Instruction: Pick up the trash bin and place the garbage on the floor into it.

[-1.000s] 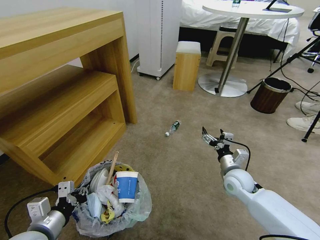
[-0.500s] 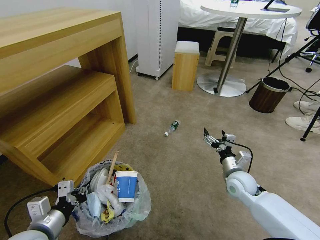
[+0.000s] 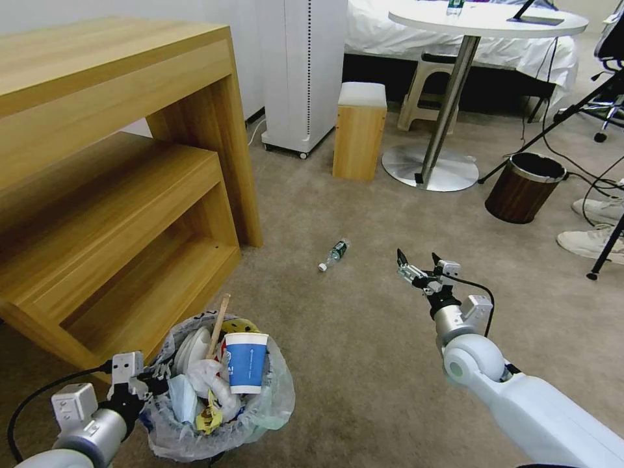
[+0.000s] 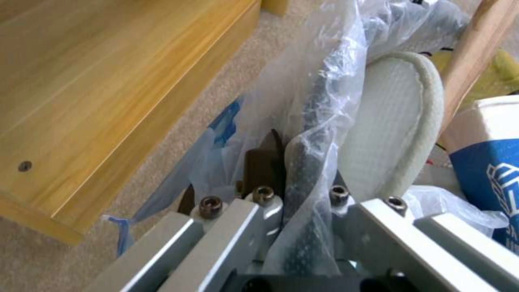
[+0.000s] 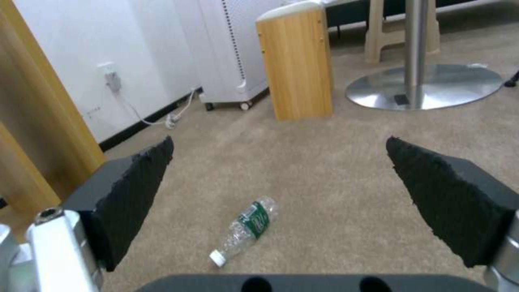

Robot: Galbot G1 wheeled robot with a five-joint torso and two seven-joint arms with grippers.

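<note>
You can see the big wooden shelf [image 3: 117, 169] off to the left of both arms. The floor [image 3: 364, 338] is beige carpet.

Your left gripper [image 3: 140, 383] is low down by the robot, with its jaws shut tight on the rim of the trash bin [image 3: 260, 416]. The bin's rim and its crinkly clear bag [image 4: 324, 81] sit right between the jaws. The bin is stuffed full: a white slipper [image 4: 395, 125], a blue and white paper cup [image 3: 246, 361] and a wooden stick [image 3: 219, 326] poke out the top.

Your right gripper [image 3: 418, 262] is held out over the carpet, jaws wide open with nothing in them. The small clear bottle [image 5: 244, 230] lies on its side on the floor, ahead of the open jaws and a bit below them, not touching them.
</note>
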